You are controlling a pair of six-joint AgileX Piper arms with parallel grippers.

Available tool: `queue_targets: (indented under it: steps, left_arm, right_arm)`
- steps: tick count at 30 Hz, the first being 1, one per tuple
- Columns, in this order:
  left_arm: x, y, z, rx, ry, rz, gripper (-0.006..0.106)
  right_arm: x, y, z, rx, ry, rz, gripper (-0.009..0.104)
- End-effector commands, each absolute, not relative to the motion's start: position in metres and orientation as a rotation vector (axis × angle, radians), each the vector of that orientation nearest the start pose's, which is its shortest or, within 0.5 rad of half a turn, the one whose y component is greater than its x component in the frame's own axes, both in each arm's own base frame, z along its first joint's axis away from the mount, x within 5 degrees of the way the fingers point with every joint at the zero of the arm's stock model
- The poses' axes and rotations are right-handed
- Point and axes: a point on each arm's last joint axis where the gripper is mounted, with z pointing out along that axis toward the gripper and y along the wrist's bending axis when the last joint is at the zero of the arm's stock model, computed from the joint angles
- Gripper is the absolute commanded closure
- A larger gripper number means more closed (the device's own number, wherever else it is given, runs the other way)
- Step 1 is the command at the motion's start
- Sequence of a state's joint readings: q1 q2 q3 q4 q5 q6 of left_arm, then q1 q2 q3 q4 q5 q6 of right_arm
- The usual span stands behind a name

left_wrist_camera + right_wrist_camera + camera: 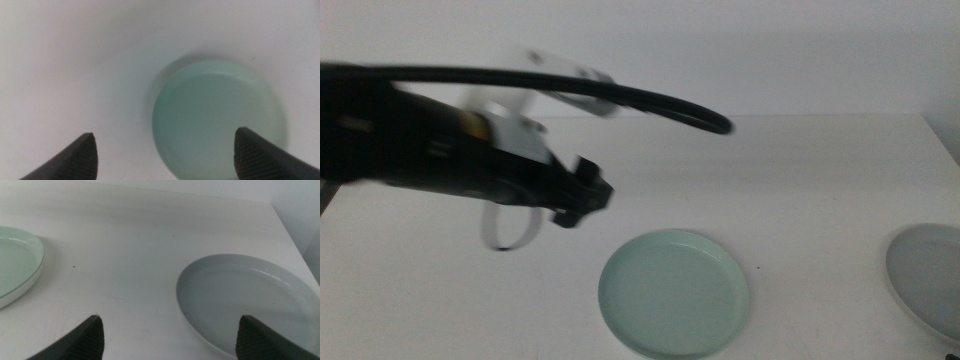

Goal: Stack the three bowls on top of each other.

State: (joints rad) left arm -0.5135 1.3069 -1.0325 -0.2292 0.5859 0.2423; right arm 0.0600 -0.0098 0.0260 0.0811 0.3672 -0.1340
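The pale mint green bowl (675, 293) sits on the white table near the front centre. It also shows in the left wrist view (220, 117) and the right wrist view (15, 265). The grey bowl (930, 280) lies at the front right, cut off by the picture's edge, and is close before the right gripper's jaws (250, 300). My left gripper (582, 195) hovers open, up and to the left of the mint bowl, jaws wide apart and empty (165, 134). My right gripper (171, 317) is open and empty, out of the middle view. I cannot make out a white bowl.
The left arm's black cable (620, 95) arcs over the table's back half. The table's right edge (940, 135) runs close behind the grey bowl. A pale wall stands behind the table.
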Motion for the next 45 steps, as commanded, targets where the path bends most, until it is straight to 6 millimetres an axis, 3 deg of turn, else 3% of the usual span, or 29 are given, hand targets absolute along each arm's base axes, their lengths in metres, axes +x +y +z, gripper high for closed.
queue_targets:
  steps: [1,7,15,20,29,32,38,45]
  left_arm:
    - [0.211,-0.131,0.362,0.743,2.087,-0.426,0.010]
    - [0.148,-0.102,0.397,0.841,2.009,-0.442,0.010]
    - [0.088,-0.078,0.421,0.842,1.882,-0.522,0.010]
    - [0.075,-0.071,0.426,0.833,1.834,-0.520,0.010]
    - [0.074,-0.071,0.426,0.834,1.833,-0.520,0.010]
    - [0.074,-0.071,0.426,0.834,1.833,-0.520,0.010]
    - [0.074,-0.071,0.426,0.834,1.833,-0.520,0.010]
    - [0.074,-0.071,0.426,0.834,1.833,-0.520,0.010]
  right_arm:
    - [0.052,0.005,0.180,-0.128,1.769,0.008,0.025]
    - [0.052,0.005,0.180,-0.128,1.769,0.008,0.025]
    - [0.052,0.005,0.180,-0.128,1.769,0.008,0.025]
    - [0.052,0.005,0.180,-0.128,1.769,0.008,0.025]
    - [0.052,0.005,0.184,-0.121,1.776,0.021,0.025]
    - [0.050,0.005,0.206,-0.128,1.762,0.015,0.025]
    - [0.050,0.006,0.279,-0.138,1.779,0.025,0.025]
    - [0.080,0.012,0.344,-0.149,1.940,0.091,0.025]
